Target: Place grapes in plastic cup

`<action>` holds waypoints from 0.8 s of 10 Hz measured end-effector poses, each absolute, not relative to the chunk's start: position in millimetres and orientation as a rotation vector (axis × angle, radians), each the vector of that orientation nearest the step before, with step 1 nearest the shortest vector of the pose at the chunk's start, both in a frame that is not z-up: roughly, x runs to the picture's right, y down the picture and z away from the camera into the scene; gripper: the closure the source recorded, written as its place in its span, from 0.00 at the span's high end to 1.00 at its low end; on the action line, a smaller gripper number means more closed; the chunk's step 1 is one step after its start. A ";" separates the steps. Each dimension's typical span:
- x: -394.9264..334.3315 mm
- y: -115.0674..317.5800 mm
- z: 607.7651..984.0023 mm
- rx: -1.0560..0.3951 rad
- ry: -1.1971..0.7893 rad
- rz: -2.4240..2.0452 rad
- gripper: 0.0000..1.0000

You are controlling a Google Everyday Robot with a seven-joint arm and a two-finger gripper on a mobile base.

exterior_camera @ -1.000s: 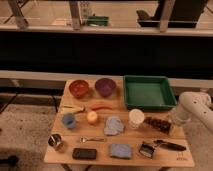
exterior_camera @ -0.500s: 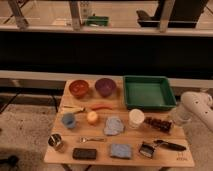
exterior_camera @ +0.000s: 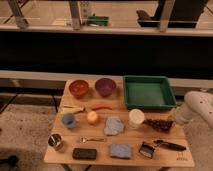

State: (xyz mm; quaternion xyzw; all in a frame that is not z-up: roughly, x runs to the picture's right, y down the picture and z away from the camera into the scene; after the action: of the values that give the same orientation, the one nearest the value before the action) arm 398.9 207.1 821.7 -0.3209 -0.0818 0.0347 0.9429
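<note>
The grapes (exterior_camera: 158, 123), a small dark reddish-purple bunch, lie on the wooden table (exterior_camera: 100, 148) at its right side. The plastic cup (exterior_camera: 136, 118), white and upright, stands just left of them. My gripper (exterior_camera: 173, 121) is low at the table's right edge, at the right end of the grapes. The white arm (exterior_camera: 200, 107) reaches in from the right. The gripper is closed on the grapes.
A green tray (exterior_camera: 148, 105) sits behind the cup. An orange bowl (exterior_camera: 79, 88) and a purple bowl (exterior_camera: 105, 86) stand at the back. A red chilli (exterior_camera: 101, 106), blue cup (exterior_camera: 69, 120), orange fruit (exterior_camera: 92, 117), blue cloth (exterior_camera: 114, 125), metal cup (exterior_camera: 56, 141), sponge (exterior_camera: 120, 150) and black brush (exterior_camera: 165, 145) fill the rest.
</note>
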 end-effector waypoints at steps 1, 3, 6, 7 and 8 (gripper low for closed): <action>402.8 200.4 810.3 -0.638 -0.171 0.080 0.00; 410.7 186.6 781.8 -0.603 -0.179 0.095 0.00; 410.3 169.2 736.9 -0.552 -0.195 0.089 0.00; 408.8 167.0 726.9 -0.535 -0.200 0.088 0.00; 405.2 166.1 724.0 -0.527 -0.206 0.083 0.00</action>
State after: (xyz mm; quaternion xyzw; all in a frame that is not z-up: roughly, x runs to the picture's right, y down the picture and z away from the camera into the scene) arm 405.2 166.1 724.0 -0.2599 -0.1016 0.0409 0.9594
